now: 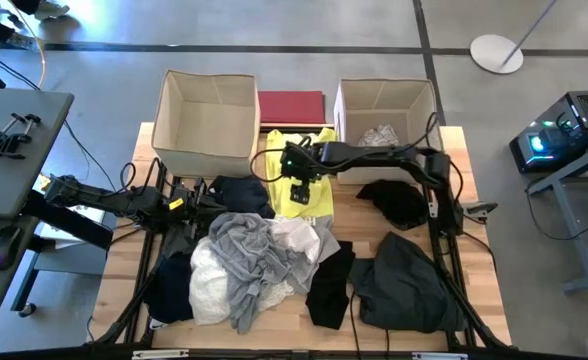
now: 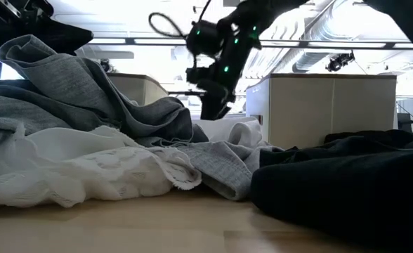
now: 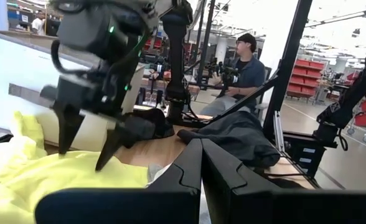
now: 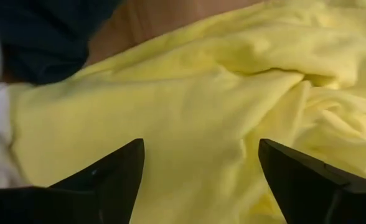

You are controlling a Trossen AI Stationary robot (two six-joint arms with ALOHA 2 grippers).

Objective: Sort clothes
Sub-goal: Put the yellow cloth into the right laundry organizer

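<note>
Yellow garment [image 1: 317,188]: lies crumpled on the table between the two cardboard boxes, its near edge touching the grey-and-white pile [image 1: 257,258].
Right gripper [image 1: 299,192]: hovers directly above the yellow fabric, fingers spread wide with nothing held; the right wrist view shows both tips framing a fold.
Left gripper [image 3: 200,163]: raised beside the dark navy garment [image 1: 240,190], fingers pressed together and apparently empty.
Risk, thin pinch: closing on a single ridge could catch one layer only, so the cloth slips out on the lift.
Risk, dragging neighbours: the yellow hem may run under the white garment [image 1: 299,238], though the overlap is hard to judge; a pull could tow that along.
Risk, wrong bin: the right box [image 1: 346,110] already holds a grey-patterned item [image 1: 379,134], the left box [image 1: 179,150] looks empty; a drooping tail could snag on a rim.
Risk, arms crossing: the left arm sits near the lift path.
</note>
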